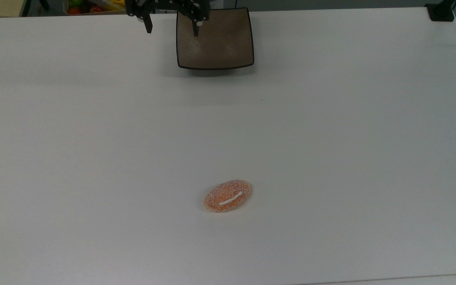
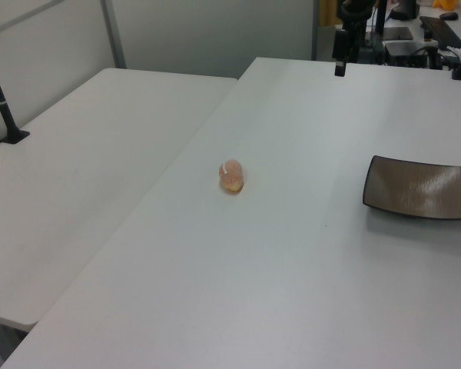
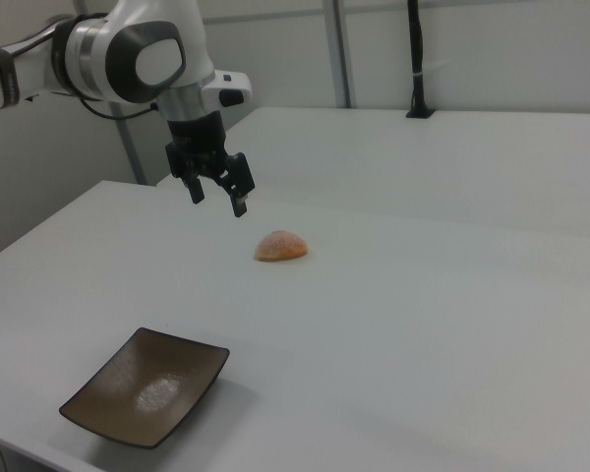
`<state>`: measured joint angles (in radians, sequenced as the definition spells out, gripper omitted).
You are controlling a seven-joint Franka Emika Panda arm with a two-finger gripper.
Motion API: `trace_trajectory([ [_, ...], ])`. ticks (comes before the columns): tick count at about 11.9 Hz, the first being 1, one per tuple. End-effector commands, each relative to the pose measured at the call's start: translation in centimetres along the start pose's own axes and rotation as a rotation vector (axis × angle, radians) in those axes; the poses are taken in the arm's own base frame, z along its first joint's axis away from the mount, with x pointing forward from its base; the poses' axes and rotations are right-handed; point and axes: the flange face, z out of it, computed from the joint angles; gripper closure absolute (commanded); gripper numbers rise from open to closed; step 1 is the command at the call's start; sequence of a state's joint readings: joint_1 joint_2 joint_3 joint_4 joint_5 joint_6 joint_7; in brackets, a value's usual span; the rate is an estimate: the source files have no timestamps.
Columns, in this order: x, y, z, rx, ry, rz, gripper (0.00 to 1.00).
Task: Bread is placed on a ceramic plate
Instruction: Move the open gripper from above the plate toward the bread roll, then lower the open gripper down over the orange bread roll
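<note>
Right view shows a plain white counter (image 3: 452, 295) before pale partition walls, carrying one oval orange-brown sugared bun (image 3: 280, 247) and, well apart, one square brown ceramic plate (image 3: 146, 385). The one black end effector (image 3: 217, 196) hangs above the counter, fingers spread, holding nothing.

1. Bread (image 1: 228, 196) — orange-brown, white-speckled crust, one white stripe.
2. Ceramic plate (image 1: 220, 43) — brushed matte brown, thin dark rim.
3. Tabletop (image 1: 331, 138) — plain white.
4. Fingers (image 3: 239, 206) — black, on a white arm (image 3: 128, 49).
</note>
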<state>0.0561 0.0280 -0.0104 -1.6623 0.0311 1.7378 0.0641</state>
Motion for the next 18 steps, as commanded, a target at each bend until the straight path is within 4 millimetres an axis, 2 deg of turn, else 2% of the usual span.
trace_trajectory([
  [1,0.2,-0.2,0.5,0.01,-0.016,0.003,0.0],
  [5,0.8,-0.5,0.5,0.014,0.023,0.062,0.0],
  [7,2.2,-0.7,1.1,0.031,0.071,0.206,0.0],
  [9,3.8,-2.9,2.9,0.055,0.121,0.36,0.0],
  [11,5.8,-3.8,5.1,0.079,0.175,0.514,0.0],
  [13,7.1,-5.6,7.3,0.106,0.213,0.619,0.0],
  [14,7.7,-6.7,9.1,0.107,0.218,0.659,0.0],
  [18,11.5,-9.2,12.8,0.106,0.328,0.814,0.0],
])
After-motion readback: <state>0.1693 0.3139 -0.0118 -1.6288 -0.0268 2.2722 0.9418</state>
